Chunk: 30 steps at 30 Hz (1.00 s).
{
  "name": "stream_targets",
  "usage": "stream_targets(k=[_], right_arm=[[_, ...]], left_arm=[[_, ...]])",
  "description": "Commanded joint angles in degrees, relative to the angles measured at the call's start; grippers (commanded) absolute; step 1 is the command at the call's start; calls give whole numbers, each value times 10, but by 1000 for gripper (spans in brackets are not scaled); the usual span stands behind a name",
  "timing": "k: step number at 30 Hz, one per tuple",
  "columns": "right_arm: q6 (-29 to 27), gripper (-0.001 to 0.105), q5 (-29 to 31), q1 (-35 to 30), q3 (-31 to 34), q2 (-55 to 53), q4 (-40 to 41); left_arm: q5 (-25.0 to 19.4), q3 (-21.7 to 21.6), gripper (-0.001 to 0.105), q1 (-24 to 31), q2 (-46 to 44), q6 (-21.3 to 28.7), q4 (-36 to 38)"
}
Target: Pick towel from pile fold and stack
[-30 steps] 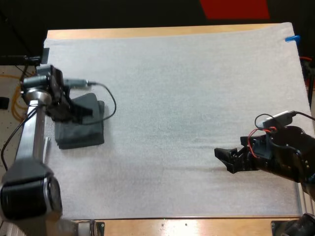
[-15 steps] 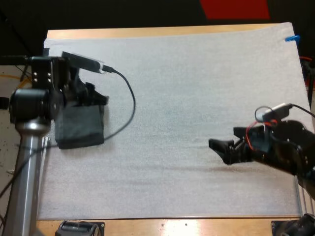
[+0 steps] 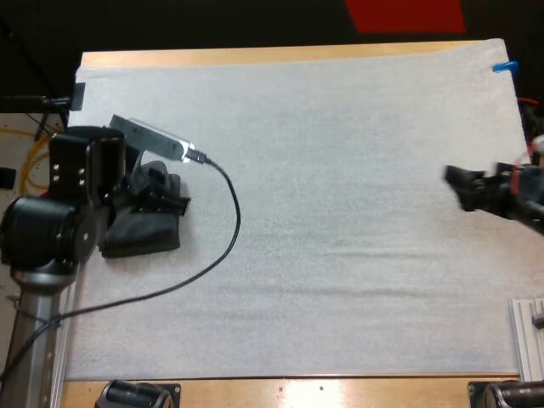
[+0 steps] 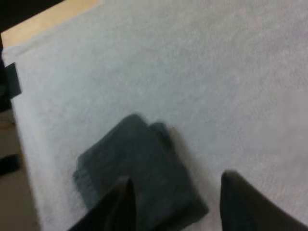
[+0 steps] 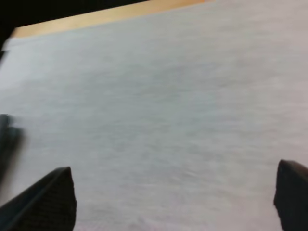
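A folded dark grey-green towel stack [image 3: 144, 235] lies flat near the mat's left edge. My left gripper [image 3: 170, 194] hovers well above its far right corner. In the left wrist view the stack [image 4: 139, 159] sits below and between the two black fingers [image 4: 120, 204], which stand apart without touching it, so this gripper [image 4: 178, 207] is open. My right gripper [image 3: 456, 183] is at the mat's right side, far from the towel. Its fingers [image 5: 48, 202] are spread wide over bare mat, and the gripper [image 5: 171, 202] holds nothing.
A white mat [image 3: 340, 170] covers the wooden table [image 3: 255, 56], whose bare wood shows along the far and near edges. The mat's left edge runs close beside the towel stack.
The left arm has risen and drawn back, its gripper now off the stack's top. The right arm has pulled away to the right edge of the mat. The stack stays put.
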Motion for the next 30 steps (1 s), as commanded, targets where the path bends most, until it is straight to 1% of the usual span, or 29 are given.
stream_targets(k=[1, 4, 6, 8, 10, 14, 17, 19, 22, 25, 28, 30], right_arm=[[-46, 81, -3, -30, -6, -13, 37], [-63, 81, 28, -64, -6, -37, 71], [-80, 81, 44, -70, -6, -55, 83], [-99, 81, 55, -70, -6, -75, 93], [-101, 81, 55, -70, -3, -103, 99], [-101, 81, 53, -69, -2, -156, 107], [-101, 81, 53, -69, -2, -203, 110], [-101, 81, 53, -69, -2, -242, 113], [-101, 81, 53, -69, -2, -293, 117], [-101, 81, 53, -69, -2, -340, 120], [-101, 81, 53, -69, 3, -381, 120], [-101, 81, 53, -69, 14, -409, 120]], left_arm=[[-30, 4, 39, -1, -16, 12, 6], [-53, 23, 39, -1, -43, 17, 5], [-54, 41, 39, -1, -62, 20, 3], [-62, 67, 39, -1, -88, 21, 0], [-70, 102, 39, -1, -121, 21, -10], [-70, 166, 39, -1, -191, 16, -35], [-65, 214, 39, -1, -270, -4, -60], [-43, 246, 39, -1, -337, -6, -71], [-25, 275, 39, -1, -423, -5, -74], [-23, 293, 39, -1, -505, -5, -65], [-21, 300, 39, -1, -574, -5, -38], [-15, 299, 39, -1, -605, -5, -18]])
